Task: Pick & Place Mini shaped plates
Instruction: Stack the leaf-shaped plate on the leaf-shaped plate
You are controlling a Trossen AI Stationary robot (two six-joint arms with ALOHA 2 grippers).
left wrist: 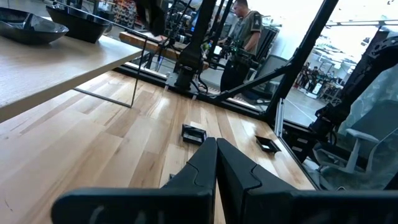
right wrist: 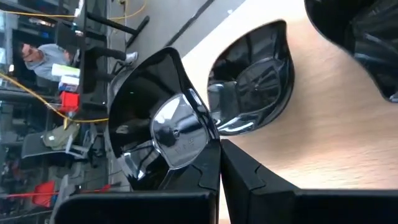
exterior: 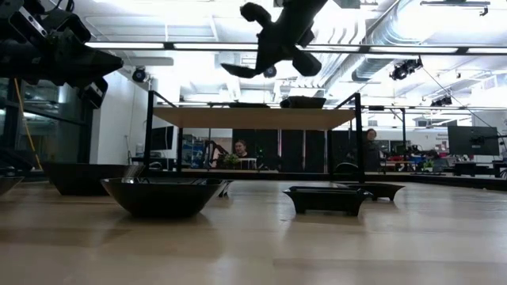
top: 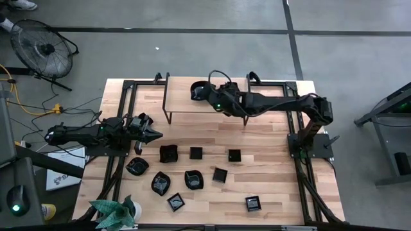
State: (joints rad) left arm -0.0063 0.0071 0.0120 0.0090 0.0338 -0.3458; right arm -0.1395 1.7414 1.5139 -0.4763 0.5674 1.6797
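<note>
Several mini shaped plates, small glossy black dishes, sit on the wooden table (top: 276, 186), among them a square one (top: 196, 153) and a wavy one (top: 160, 183). My right gripper (top: 209, 94) reaches over the raised wooden shelf (top: 270, 93) at the far side, shut on a leaf-like plate (right wrist: 163, 127). Another plate (right wrist: 255, 81) rests on the shelf top just past it, and a third (right wrist: 364, 37) lies beside that one. My left gripper (top: 156, 134) waits shut at the table's left, level and holding nothing. My right gripper pinches the leaf-like plate's rim (right wrist: 204, 138) between its two fingers, at the edge nearest the wrist. The fingers come from the table's right side, slanting down. The plate is tilted and hangs clear above the shelf (exterior: 238, 70).
A green plant (top: 115, 212) stands at the near left corner. The shelf's thin metal legs (top: 166, 106) stand on the table's far half. A fan (top: 45, 48) stands on the floor beyond the table. People show in the room behind (exterior: 240, 149).
</note>
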